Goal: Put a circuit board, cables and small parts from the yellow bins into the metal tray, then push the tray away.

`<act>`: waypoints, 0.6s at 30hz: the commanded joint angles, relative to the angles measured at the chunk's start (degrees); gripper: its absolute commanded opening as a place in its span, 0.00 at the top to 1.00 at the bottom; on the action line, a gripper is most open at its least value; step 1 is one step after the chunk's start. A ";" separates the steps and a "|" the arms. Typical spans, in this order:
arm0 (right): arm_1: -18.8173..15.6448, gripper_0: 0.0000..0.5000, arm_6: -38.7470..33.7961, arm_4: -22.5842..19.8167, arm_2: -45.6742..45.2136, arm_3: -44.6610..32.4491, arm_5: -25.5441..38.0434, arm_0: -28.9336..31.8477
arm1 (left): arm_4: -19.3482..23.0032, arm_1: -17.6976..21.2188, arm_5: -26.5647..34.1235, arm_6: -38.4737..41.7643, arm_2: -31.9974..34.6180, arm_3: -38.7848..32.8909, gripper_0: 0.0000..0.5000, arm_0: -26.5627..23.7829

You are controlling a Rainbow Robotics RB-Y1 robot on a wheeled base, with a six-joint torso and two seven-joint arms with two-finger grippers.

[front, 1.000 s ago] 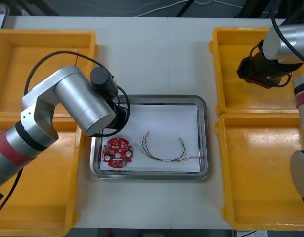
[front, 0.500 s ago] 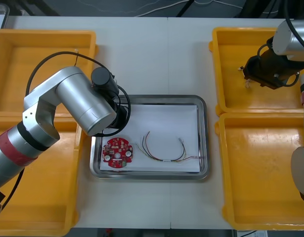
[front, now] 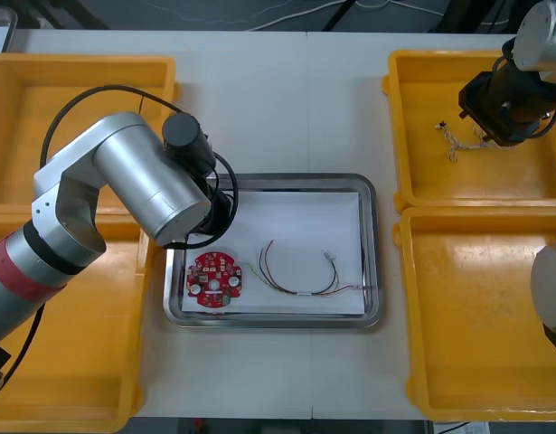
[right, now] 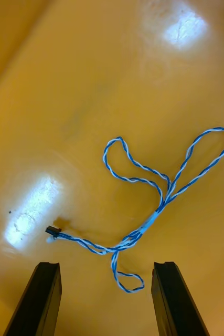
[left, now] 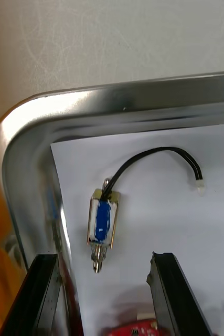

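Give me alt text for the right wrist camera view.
A twisted blue and white cable lies in loose loops inside a yellow bin, in front of the right gripper, whose jaws stand open and empty.

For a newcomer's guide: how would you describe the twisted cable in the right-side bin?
Find the far yellow bin on the robot's right. On its floor, near the open right gripper, lies the blue and white cable. Its twist separates it from the red and yellow cable in the tray.
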 commanded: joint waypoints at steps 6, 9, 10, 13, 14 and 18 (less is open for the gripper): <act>0.56 0.00 -9.57 3.26 -2.60 7.72 -0.18 -7.96 | 4.62 -0.58 6.67 3.89 6.43 -8.44 0.00 -0.77; 0.56 0.00 -12.73 4.14 -2.95 10.01 -1.14 -8.57 | 5.32 -0.49 8.60 3.89 8.27 -10.37 0.00 -1.13; 0.56 0.00 -13.96 4.41 -2.95 10.80 -1.58 -8.75 | 5.59 -0.40 9.39 3.98 9.06 -11.07 0.00 -1.30; 0.56 0.00 -16.69 4.93 -3.13 12.91 -2.55 -8.92 | 5.94 0.13 10.88 3.80 11.35 -13.18 0.00 -1.39; 0.56 0.00 -17.83 5.02 -3.13 13.70 -2.90 -9.01 | 6.11 0.39 11.50 3.63 12.31 -13.71 0.00 -1.56; 0.56 0.00 -20.91 5.20 -3.04 16.25 -3.17 -9.71 | 8.05 1.18 12.73 2.66 15.74 -13.80 0.00 -2.44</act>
